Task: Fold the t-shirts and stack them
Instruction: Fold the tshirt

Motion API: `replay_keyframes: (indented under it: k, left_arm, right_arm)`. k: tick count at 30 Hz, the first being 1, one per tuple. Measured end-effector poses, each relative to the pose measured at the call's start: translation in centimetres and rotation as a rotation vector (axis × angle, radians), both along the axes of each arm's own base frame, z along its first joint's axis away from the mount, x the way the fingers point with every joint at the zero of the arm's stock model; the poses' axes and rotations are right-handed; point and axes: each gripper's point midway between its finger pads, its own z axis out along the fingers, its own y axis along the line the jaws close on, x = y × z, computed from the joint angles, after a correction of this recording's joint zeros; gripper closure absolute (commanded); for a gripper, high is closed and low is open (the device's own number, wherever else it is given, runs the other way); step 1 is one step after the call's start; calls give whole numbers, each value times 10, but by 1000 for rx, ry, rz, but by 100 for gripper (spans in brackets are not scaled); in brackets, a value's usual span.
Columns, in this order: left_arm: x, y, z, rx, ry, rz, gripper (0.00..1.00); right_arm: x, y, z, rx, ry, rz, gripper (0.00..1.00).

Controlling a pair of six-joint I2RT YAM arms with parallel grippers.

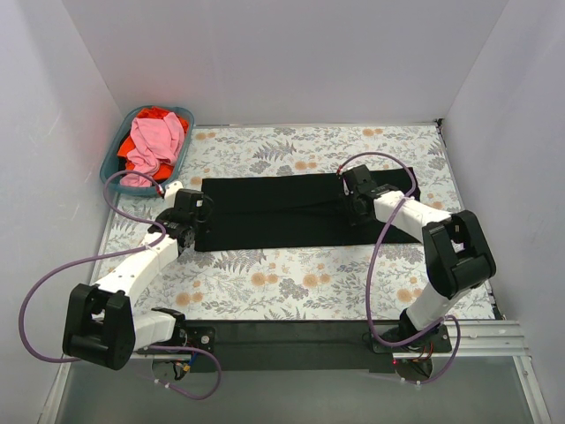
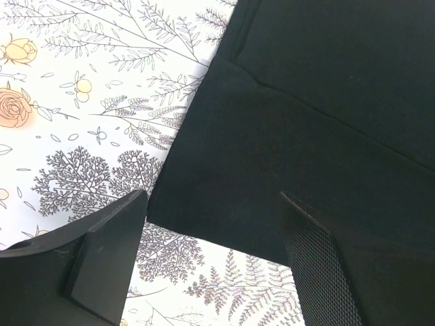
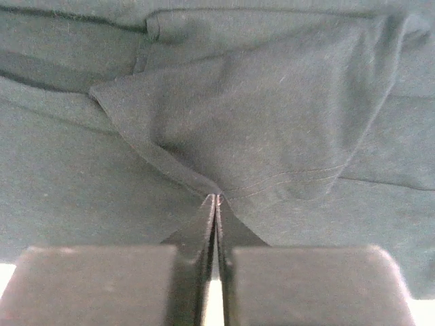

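The large black t-shirt (image 1: 282,212) lies flat on the floral table as a long folded strip. My left gripper (image 1: 198,218) is open over the strip's left end; in the left wrist view (image 2: 212,204) the shirt's (image 2: 306,122) near-left corner lies between the spread fingers, one finger over cloth, the other over bare table. My right gripper (image 1: 355,200) is shut at the strip's right end, and in the right wrist view (image 3: 215,199) it pinches a raised fold of the black cloth (image 3: 258,122). A pink t-shirt (image 1: 155,141) and an orange-red t-shirt (image 1: 155,113) are bunched in the basket.
The teal plastic basket (image 1: 118,147) stands at the far left corner against the white wall. White walls close the table (image 1: 291,283) on the left, back and right. Purple cables loop beside both arms. A black strip runs along the near edge.
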Motion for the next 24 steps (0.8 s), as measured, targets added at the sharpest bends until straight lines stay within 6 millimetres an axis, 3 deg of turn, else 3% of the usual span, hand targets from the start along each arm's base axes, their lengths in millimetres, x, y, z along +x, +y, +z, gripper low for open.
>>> replay_keyframes:
  k: [6,13,16,18,24]
  left_arm:
    - [2,0,3,-1,-15,3,24]
    - [3,0,4,-2,-20,3,24]
    - [3,0,4,-2,-20,3,24]
    - [3,0,4,-2,-20,3,24]
    - [3,0,4,-2,-20,3,24]
  right_arm:
    - [21,8,15,-87,-52,48,99]
    - [69,25,45,-230,-164,111,99]
    - [79,31,47,-250,-173,121,76]
    - [73,29,43,-258,-150,131,67]
    - [21,13,12,-244,-20,169,62]
